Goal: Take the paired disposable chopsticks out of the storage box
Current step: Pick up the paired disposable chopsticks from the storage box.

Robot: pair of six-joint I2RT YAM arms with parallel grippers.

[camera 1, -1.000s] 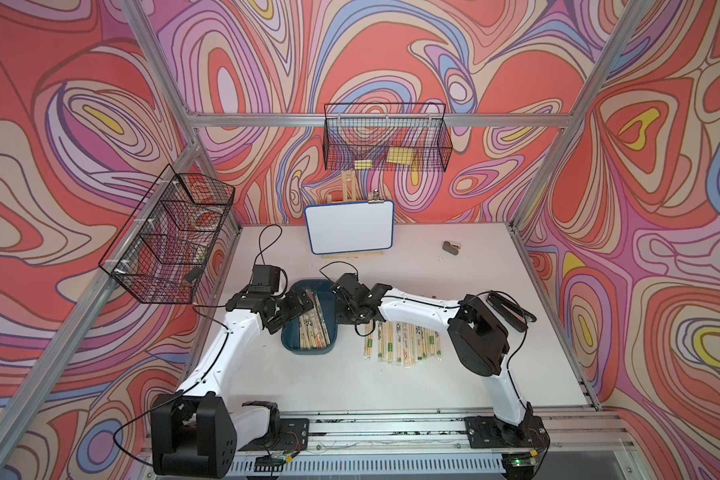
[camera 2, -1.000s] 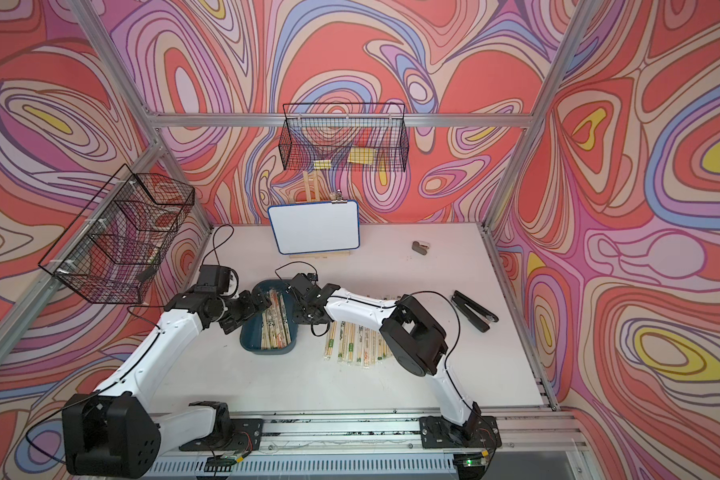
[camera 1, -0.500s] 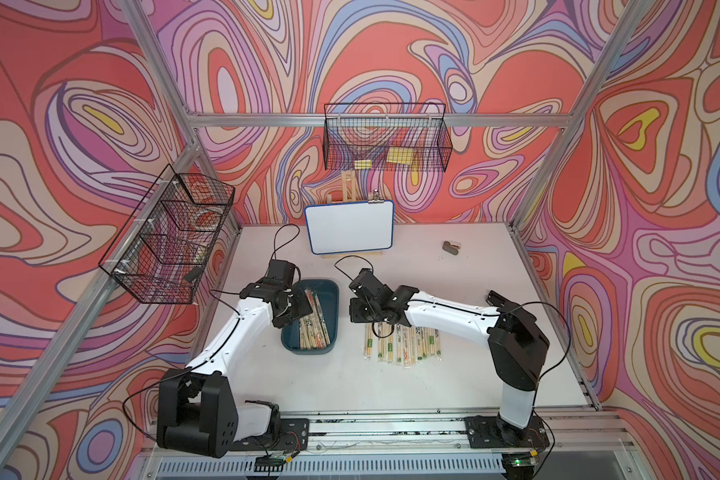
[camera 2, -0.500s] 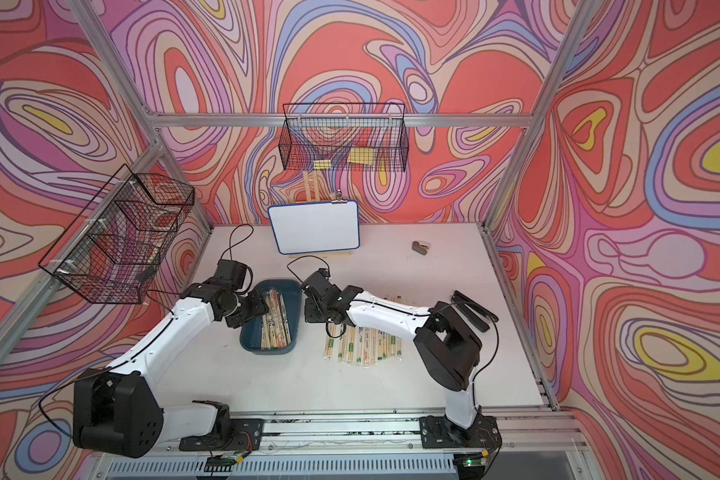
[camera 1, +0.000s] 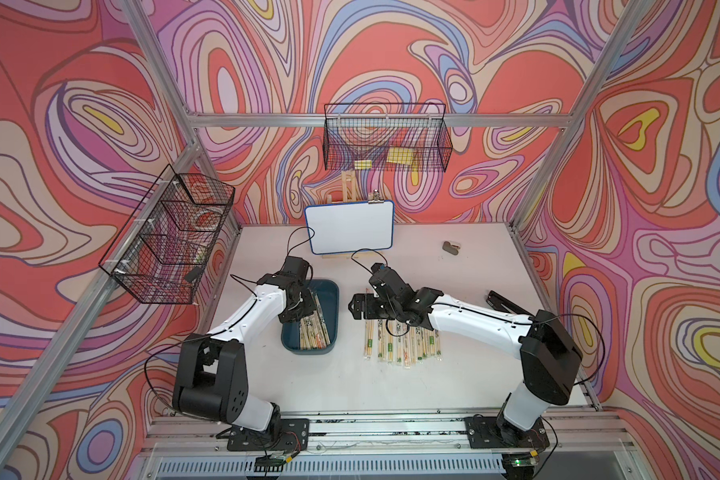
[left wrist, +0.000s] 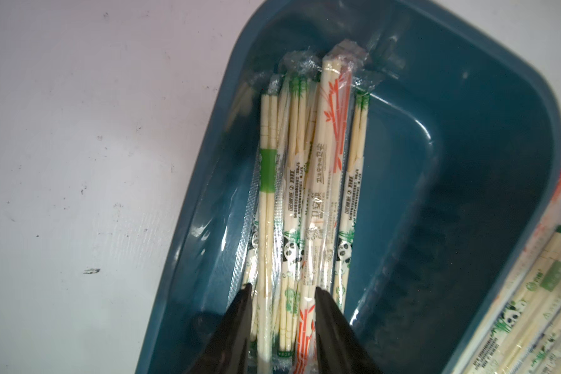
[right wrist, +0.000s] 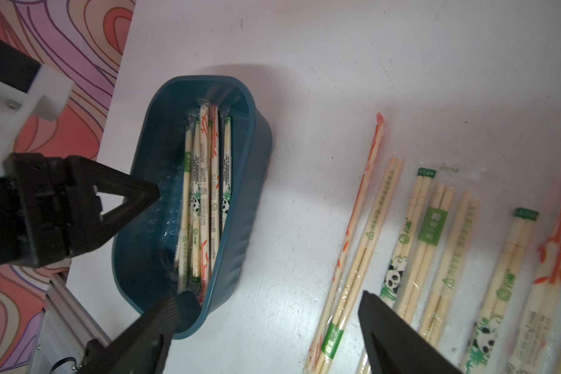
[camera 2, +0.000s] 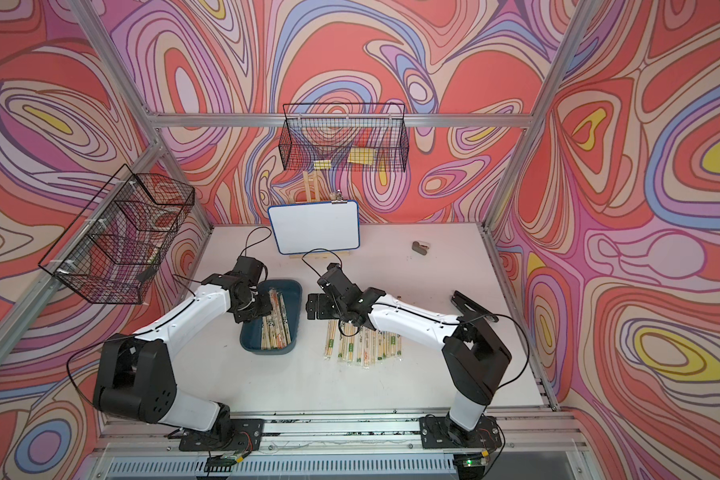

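Left pincer [left wrist: 282, 294] hovers open above the storage box [left wrist: 467, 97], near the left edge of the table [camera 1: 433, 395], not yet down around a few paired disposable chopsticks [left wrist: 318, 181]. Right pincer [right wrist: 269, 296] gapes empty above the laid-out row [camera 1: 400, 345].

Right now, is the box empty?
No, a bundle of sleeved chopsticks lies along one side of the box.

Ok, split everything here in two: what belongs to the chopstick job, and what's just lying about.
Job:
pale bamboo chopstick pairs in clear printed sleeves
shallow dark teal plastic storage box
row of sleeved pairs beside the box
left gripper
right gripper

Lying about:
blue-rimmed whiteboard
black stapler
small grey object
back-wall black wire basket
side black wire basket
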